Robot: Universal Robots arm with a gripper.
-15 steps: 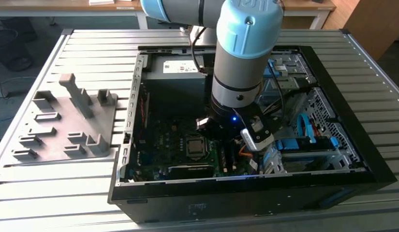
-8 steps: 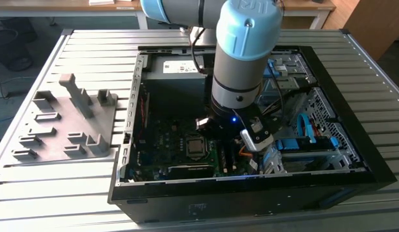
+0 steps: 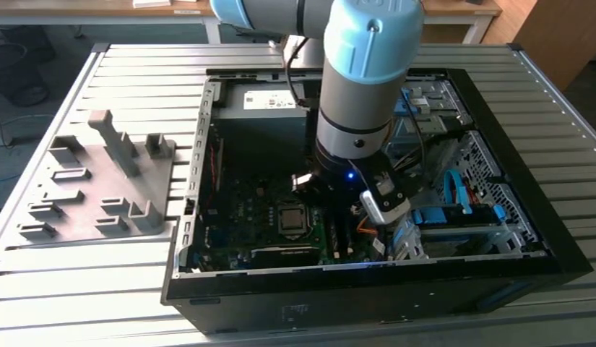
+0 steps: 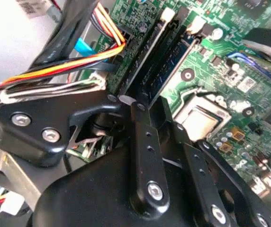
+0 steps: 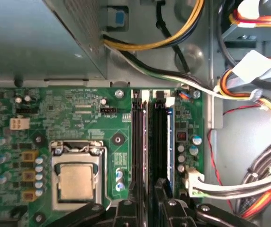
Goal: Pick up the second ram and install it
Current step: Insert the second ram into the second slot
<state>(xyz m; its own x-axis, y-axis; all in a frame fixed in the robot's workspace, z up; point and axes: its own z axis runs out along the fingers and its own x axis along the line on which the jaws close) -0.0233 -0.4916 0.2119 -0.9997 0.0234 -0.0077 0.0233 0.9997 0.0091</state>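
Note:
The second ram [image 5: 170, 142] is a thin blue stick that stands on edge in the inner black slot of the green motherboard [image 5: 74, 113]. In the second wrist view the second ram [image 4: 176, 59] runs straight in between my black fingers [image 4: 142, 137]. My gripper [image 4: 150, 105] sits low over the slot's near end, its fingers drawn close onto the stick. The first wrist view puts my gripper [image 5: 149, 189] above the two parallel slots. In the exterior view my gripper [image 3: 341, 210] reaches down inside the open computer case [image 3: 558, 238]. The stick's near end is hidden by the fingers.
A neighbouring black slot [image 5: 138, 142] lies close beside the stick, away from the metal processor socket [image 5: 76, 182]. Bundled orange, yellow and white cables [image 5: 249, 80] crowd the same side. A grey power supply box [image 5: 31, 38] sits beyond the board. A grey holder fixture [image 3: 105, 181] lies at the exterior view's left.

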